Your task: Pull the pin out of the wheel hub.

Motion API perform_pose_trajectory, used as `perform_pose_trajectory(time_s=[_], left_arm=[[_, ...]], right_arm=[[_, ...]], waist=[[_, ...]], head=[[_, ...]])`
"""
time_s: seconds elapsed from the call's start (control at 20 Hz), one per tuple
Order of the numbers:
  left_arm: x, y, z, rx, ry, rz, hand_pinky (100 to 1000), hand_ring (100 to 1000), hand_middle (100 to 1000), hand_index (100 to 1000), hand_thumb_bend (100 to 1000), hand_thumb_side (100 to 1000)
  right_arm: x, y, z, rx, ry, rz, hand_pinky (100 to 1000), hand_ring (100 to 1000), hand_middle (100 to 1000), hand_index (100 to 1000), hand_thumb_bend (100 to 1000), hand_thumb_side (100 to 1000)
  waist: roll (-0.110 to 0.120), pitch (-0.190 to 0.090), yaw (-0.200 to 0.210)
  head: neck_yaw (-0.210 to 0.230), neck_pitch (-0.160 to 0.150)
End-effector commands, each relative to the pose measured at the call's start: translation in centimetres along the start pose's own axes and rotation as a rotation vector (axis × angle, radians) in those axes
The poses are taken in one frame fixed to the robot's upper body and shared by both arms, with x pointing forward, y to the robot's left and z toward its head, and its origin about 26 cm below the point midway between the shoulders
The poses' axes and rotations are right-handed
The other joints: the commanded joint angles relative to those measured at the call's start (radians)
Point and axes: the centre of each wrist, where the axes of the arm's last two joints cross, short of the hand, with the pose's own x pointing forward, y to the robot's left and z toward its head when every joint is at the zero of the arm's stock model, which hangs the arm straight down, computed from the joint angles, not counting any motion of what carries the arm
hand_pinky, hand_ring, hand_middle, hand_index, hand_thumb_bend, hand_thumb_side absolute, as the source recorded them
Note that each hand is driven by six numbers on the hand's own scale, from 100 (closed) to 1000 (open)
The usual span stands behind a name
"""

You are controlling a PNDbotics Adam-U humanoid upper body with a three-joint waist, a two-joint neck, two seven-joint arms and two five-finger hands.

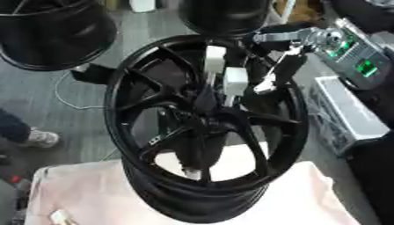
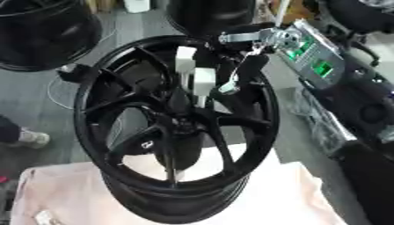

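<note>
Black wheel hub (image 1: 204,127) lies flat; right robot hand (image 1: 231,74) reaches into its spokes, grip indiscernible.

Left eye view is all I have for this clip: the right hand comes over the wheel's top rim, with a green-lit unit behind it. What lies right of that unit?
Observer: In the right eye view, a black machine body with a round part sits just right of the green-lit unit.
Operator: Anything behind it?
Observer: Black legs, seemingly a chair base, stand further back near the right edge.
Operator: Does the left hand appear there?
Observer: No. Only the right hand shows, at the upper spokes of the wheel.
</note>
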Motion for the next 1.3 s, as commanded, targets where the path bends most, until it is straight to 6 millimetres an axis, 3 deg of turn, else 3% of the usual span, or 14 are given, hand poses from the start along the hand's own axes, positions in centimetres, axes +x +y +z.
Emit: perform_pose_trajectory(time_s=[0.05, 0.7, 0.95, 1.0, 1.05, 1.3], left_arm=[[0.8, 0.1, -0.2, -0.010, -0.026, -0.015, 474, 525, 617, 703, 349, 933], [0.8, 0.0, -0.2, -0.009, -0.025, -0.013, 475, 525, 617, 704, 348, 935], [0.8, 0.0, -0.2, -0.010, -0.023, -0.013, 476, 525, 617, 703, 348, 935], [0.8, 0.0, -0.2, -0.010, -0.023, -0.013, 476, 526, 617, 704, 350, 939], [0.8, 0.0, -0.2, -0.010, -0.024, -0.013, 476, 525, 617, 703, 348, 935], [0.8, 0.0, -0.2, -0.012, -0.023, -0.013, 477, 526, 617, 704, 347, 936]], right_arm=[[0.1, -1.0, 0.5, -0.015, 0.012, 0.029, 390, 365, 690, 850, 466, 188], [0.1, -0.8, 0.2, -0.051, 0.035, 0.059, 326, 323, 588, 718, 463, 199], [0.5, -0.5, 0.4, -0.097, 0.018, 0.068, 295, 303, 555, 689, 473, 203], [0.6, -0.4, 0.4, -0.102, 0.015, 0.069, 290, 300, 552, 686, 512, 206], [0.7, -0.3, 0.5, -0.106, 0.011, 0.070, 289, 300, 551, 685, 478, 206], [1.3, 0.0, 0.6, -0.115, -0.001, 0.073, 277, 292, 536, 671, 480, 208]], waist=[[0.003, -0.010, 0.000], [0.003, -0.011, 0.000], [0.002, -0.011, -0.001], [0.002, -0.010, -0.001], [0.002, -0.010, 0.000], [0.002, -0.009, 0.000]], head=[[-0.002, -0.001], [-0.001, -0.001], [-0.002, -0.001], [-0.003, -0.001], [-0.003, -0.001], [-0.005, -0.001]])
